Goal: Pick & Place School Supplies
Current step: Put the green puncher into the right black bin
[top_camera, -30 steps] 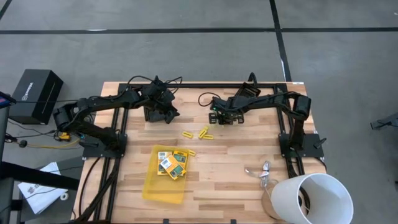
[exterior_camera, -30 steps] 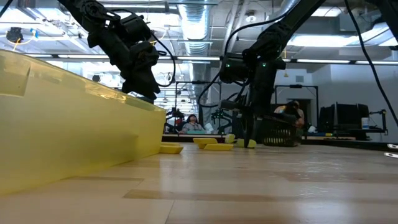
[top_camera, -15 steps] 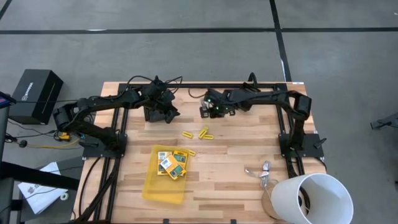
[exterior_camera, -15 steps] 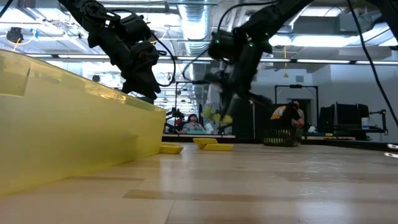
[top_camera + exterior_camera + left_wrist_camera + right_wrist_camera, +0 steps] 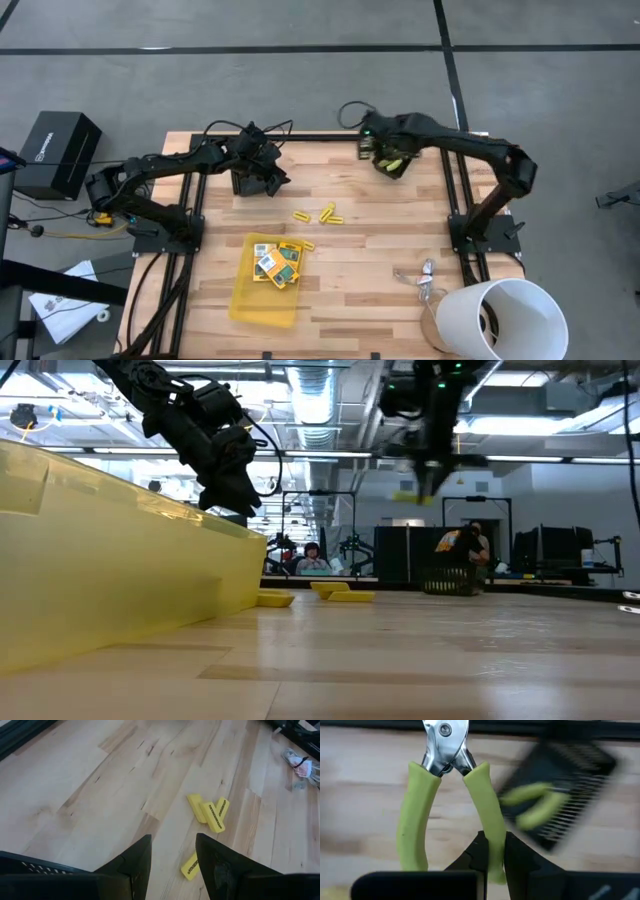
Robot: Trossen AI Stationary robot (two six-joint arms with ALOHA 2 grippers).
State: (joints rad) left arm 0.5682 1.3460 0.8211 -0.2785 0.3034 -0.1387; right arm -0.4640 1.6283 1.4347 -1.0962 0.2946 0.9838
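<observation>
My right gripper (image 5: 390, 157) is high over the table's far right part, shut on a small scissor-like tool (image 5: 447, 795) with yellow-green handles and a silvery head. The tool also shows in the low view (image 5: 414, 495). My left gripper (image 5: 256, 181) is open and empty above the far left part. Its fingers (image 5: 172, 865) frame bare wood near four yellow sticks (image 5: 318, 214), which lie flat on the table. Printed boxes (image 5: 277, 263) lie in the yellow tray (image 5: 262, 300). My right gripper pinches one yellow-green handle (image 5: 492, 840) of the tool between its two fingers, near the handle's free end. The other handle (image 5: 412, 820) is free. The tool sticks out ahead of the fingers, silvery head (image 5: 445, 735) farthest from them, lifted clear of the table.
A black mesh holder (image 5: 565, 790) with another yellow-green tool shows blurred beyond the held one. Silvery clips (image 5: 421, 276) and a white bucket (image 5: 500, 318) are at the near right. In the low view, the tray's wall (image 5: 100, 570) fills the left.
My right gripper, low over the table's middle a second ago, has risen with the tool. It went first toward the left, then swung toward the far right. The tool has been lifted clear of the table.
</observation>
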